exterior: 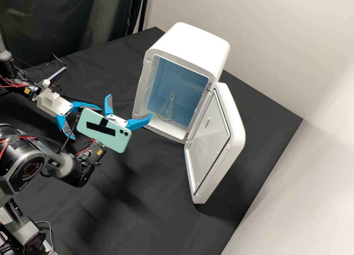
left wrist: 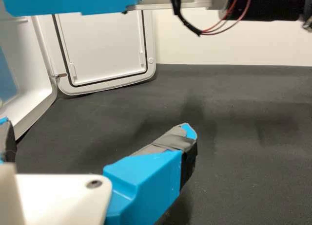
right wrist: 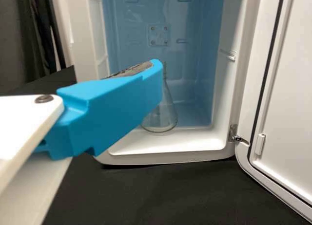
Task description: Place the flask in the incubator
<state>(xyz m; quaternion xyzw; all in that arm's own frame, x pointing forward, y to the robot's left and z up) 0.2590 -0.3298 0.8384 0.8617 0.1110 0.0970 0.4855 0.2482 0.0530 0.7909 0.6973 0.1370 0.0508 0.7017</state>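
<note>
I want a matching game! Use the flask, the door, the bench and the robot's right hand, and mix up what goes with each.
Things:
1. flask
2. door
3. bench
4. right hand

Clues:
A. black
B. swung open
C. standing inside the incubator
D. open and empty

Pairs: 1-C, 2-B, 3-A, 4-D

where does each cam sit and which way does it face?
High view: fixed off the arms, looking down on the bench and open incubator; left arm and right arm show.
Left wrist view: on the left arm, facing the door's inner side; left gripper's finger shows.
Right wrist view: on the right arm, facing the flask inside; right gripper's finger shows.
Shared: all three show the door.
</note>
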